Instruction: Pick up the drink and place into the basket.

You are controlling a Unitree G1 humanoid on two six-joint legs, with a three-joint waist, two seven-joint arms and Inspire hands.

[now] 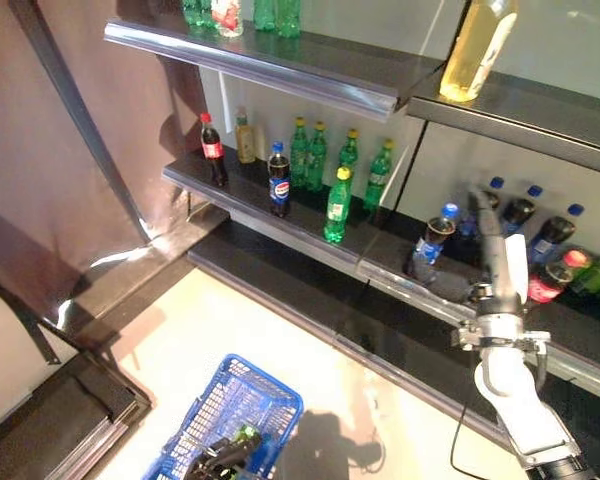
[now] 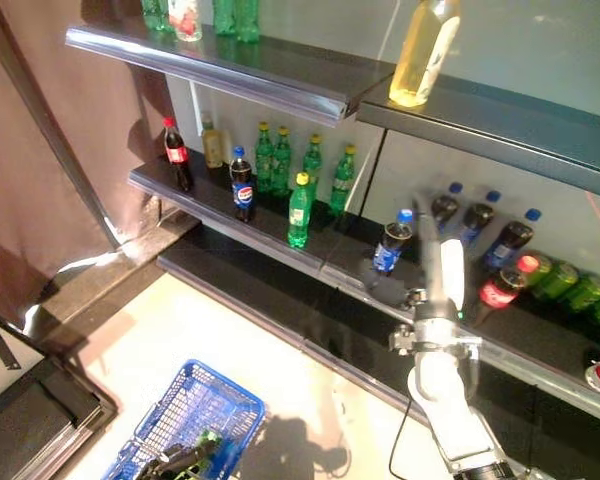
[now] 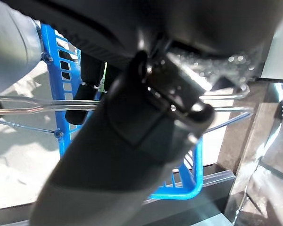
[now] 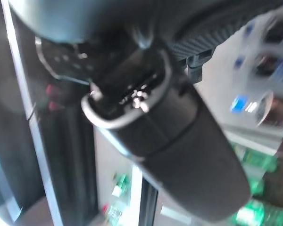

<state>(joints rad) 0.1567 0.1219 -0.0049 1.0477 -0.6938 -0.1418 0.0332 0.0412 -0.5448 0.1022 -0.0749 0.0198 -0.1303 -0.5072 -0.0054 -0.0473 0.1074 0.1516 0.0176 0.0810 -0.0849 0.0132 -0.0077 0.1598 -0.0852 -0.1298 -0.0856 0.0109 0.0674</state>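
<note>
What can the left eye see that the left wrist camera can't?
Of the two, only the left eye view shows the shelves full of bottles, such as a green bottle at the front edge, and the right arm reaching toward a dark cola bottle. Only the left wrist view shows the left hand up close, with wire handles behind it. Both show the blue basket.

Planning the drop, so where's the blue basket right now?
The blue basket sits low on the robot's left, over the pale floor before the shelves, with the left hand at it.

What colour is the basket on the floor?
Blue, a mesh-walled basket with a wire handle; it shows best in the left eye view.
</note>
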